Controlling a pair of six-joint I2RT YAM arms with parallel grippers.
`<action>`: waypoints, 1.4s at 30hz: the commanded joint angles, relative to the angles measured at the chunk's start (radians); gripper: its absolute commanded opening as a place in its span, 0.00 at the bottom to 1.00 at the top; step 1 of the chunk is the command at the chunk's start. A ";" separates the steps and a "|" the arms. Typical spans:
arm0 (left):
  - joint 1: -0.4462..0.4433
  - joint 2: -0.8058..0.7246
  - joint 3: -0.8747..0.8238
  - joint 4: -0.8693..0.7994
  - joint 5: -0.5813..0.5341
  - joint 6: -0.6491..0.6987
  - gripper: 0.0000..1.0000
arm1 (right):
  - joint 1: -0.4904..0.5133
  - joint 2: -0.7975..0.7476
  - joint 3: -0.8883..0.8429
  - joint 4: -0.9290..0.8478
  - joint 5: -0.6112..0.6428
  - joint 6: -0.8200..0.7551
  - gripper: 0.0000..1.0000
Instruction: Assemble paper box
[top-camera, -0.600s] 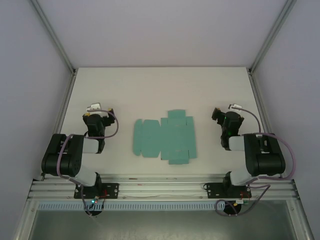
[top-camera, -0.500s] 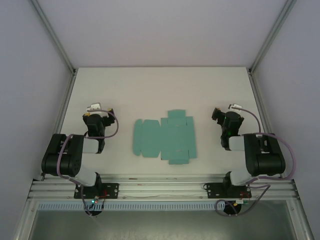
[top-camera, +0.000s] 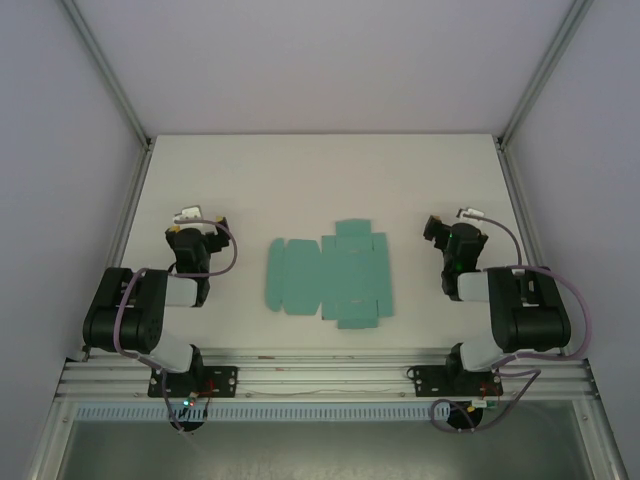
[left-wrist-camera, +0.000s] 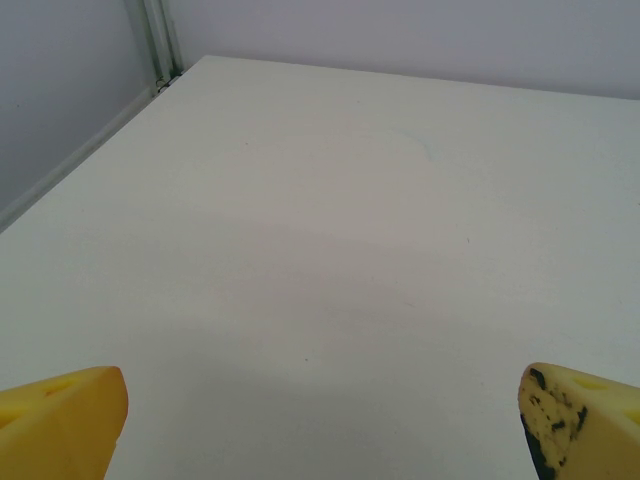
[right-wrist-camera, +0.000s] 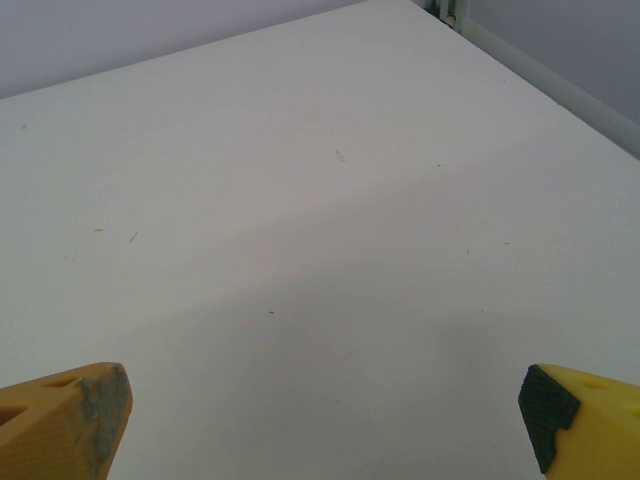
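The paper box (top-camera: 330, 277) is lying unfolded, a flat teal cross-shaped sheet, mid-table on the white table (top-camera: 300, 170), nearer its front edge. The left gripper (left-wrist-camera: 320, 425) and right gripper (right-wrist-camera: 320, 420) are flanking it, well apart from it, each holding its yellow fingers (left-wrist-camera: 60, 425) spread wide over bare tabletop, gripping nothing.

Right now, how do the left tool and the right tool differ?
Left tool stands left of the paper box; right tool stands right of it. One left tool fingertip is speckled black; one right tool fingertip bears a solid dark pad. Both are open and empty.
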 joint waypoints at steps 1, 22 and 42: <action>-0.002 -0.010 -0.001 0.034 0.013 0.017 1.00 | -0.004 -0.010 0.019 0.012 0.030 0.012 1.00; -0.004 -0.169 0.097 -0.273 0.082 0.032 1.00 | -0.005 -0.081 0.049 -0.096 0.085 0.031 1.00; -0.189 -0.344 0.334 -1.013 0.283 -0.383 1.00 | 0.390 -0.254 0.464 -1.105 -0.245 0.357 0.84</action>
